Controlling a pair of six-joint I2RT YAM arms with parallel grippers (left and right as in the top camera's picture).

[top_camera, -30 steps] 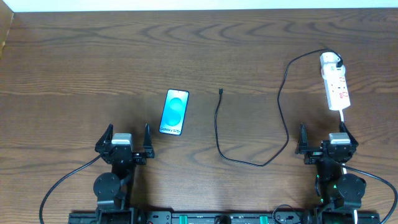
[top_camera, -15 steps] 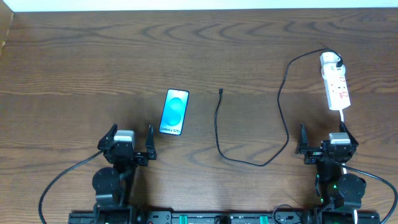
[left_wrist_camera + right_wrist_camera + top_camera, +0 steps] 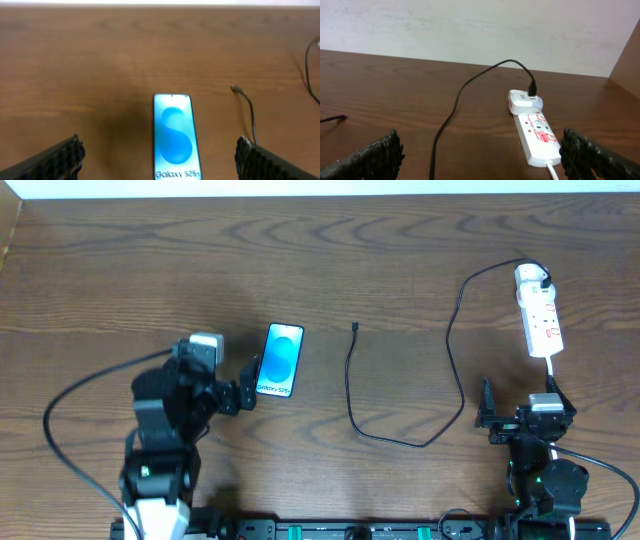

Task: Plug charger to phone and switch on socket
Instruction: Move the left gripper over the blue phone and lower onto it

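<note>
The phone lies flat on the table, blue screen up; it also shows in the left wrist view. My left gripper is open and empty, just left of the phone's near end. The black charger cable curves from its loose connector tip to a white plug in the socket at the far right. The socket also shows in the right wrist view. My right gripper is open and empty, near the front edge below the socket.
The socket's white cord runs toward the right arm. The table's far edge meets a white wall. A black arm cable loops left of the left arm.
My left arm has risen from its rest pose and moved forward and right toward the phone. The right arm, phone, cable and socket have not moved.
</note>
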